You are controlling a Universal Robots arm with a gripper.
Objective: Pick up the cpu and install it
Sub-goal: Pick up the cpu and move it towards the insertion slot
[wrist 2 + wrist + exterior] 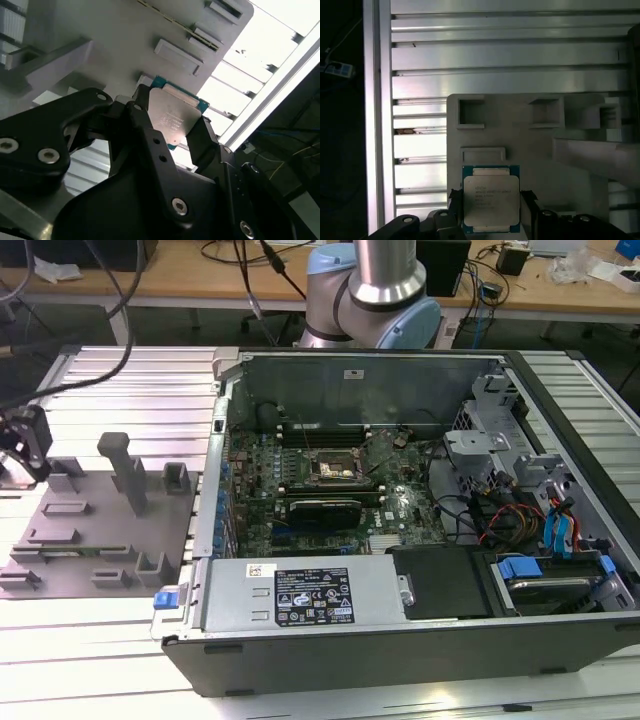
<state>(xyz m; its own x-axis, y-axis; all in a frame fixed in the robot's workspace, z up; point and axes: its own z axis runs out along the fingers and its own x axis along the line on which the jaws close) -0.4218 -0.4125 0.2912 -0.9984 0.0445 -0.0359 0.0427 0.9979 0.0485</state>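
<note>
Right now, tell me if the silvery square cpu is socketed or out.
Out: the silvery square cpu is clamped in the black tool over the grey fixture plate.

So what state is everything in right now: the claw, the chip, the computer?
claw: shut on the cpu, over the grey tray
cpu: held by two edges, metal top showing
computer case: lying flat, side open
socket: looks empty
</note>
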